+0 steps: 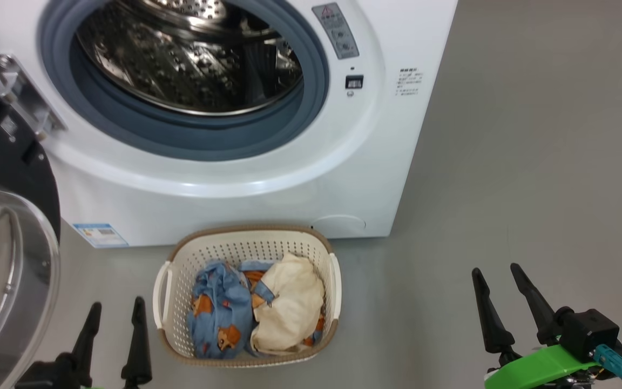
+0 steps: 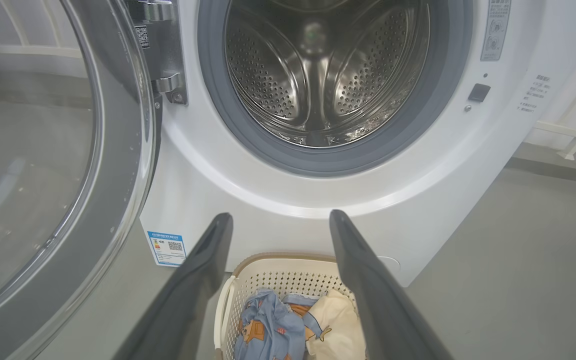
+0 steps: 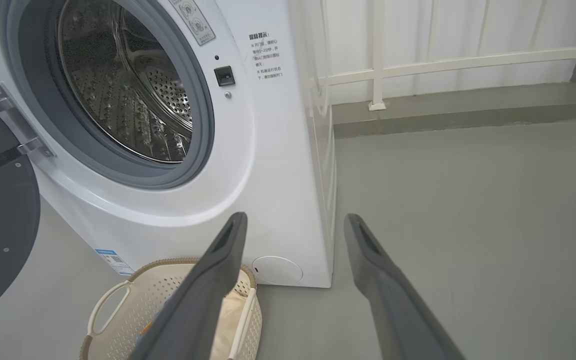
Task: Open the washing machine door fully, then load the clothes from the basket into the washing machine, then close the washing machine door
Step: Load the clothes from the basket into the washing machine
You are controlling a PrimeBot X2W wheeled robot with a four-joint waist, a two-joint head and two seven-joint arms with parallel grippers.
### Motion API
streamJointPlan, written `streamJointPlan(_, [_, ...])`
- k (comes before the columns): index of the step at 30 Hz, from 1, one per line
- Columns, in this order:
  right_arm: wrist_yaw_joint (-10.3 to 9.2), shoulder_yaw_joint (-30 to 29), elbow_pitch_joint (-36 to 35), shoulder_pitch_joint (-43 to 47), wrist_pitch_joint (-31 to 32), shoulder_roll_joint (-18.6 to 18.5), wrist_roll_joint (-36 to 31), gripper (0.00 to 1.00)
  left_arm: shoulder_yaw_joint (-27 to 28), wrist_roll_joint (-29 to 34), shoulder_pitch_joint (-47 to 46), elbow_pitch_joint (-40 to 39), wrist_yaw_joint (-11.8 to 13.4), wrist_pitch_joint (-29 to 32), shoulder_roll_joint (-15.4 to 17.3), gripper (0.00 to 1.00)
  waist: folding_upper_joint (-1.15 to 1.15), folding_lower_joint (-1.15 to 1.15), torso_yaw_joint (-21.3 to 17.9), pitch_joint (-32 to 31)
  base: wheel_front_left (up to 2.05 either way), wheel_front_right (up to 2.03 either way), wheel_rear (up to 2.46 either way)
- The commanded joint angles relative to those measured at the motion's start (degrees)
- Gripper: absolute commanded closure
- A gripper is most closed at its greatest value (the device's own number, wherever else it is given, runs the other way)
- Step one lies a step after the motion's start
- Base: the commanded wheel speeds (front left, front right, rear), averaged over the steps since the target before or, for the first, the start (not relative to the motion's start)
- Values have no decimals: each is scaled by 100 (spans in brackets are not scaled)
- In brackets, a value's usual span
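Observation:
The white washing machine (image 1: 246, 178) stands ahead, its steel drum (image 1: 192, 54) bare inside the blue-grey ring. Its black door (image 1: 3, 227) with the glass bowl is swung wide open at the left (image 2: 43, 165). On the floor before the machine sits the cream basket (image 1: 246, 246) holding the blue printed garment (image 1: 219, 313) and the cream cloth (image 1: 292, 302). My left gripper (image 1: 116, 310) hangs open just left of the basket, empty. My right gripper (image 1: 497, 273) is open and empty, well right of the basket. The left wrist view looks over the basket (image 2: 278, 272) through the open left gripper (image 2: 278, 217).
Grey floor (image 1: 532, 162) spreads to the right of the machine. In the right wrist view a white railing (image 3: 418, 65) and a low kerb run behind the machine's right side. A blue label (image 1: 100, 235) marks the machine's lower left.

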Motion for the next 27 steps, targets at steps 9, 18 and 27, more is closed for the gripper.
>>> streamJointPlan(9, [10, 177, -126, -467, -68, -16, 75, 0, -83, -210, -735, -13, -14, -36, 174, 0, 0, 0, -29, 927, 0, 0, 0])
streamJointPlan(18, [10, 215, -125, -748, -68, -16, 74, 0, -243, -355, -1364, 233, -14, -36, 251, 0, 0, 0, -156, 1735, 0, 0, 0])
streamJointPlan(27, [10, 319, -213, -1046, -68, -16, 89, 0, -417, -395, -2105, 619, -14, -36, 427, 0, 0, 0, -330, 2510, 0, 0, 0])
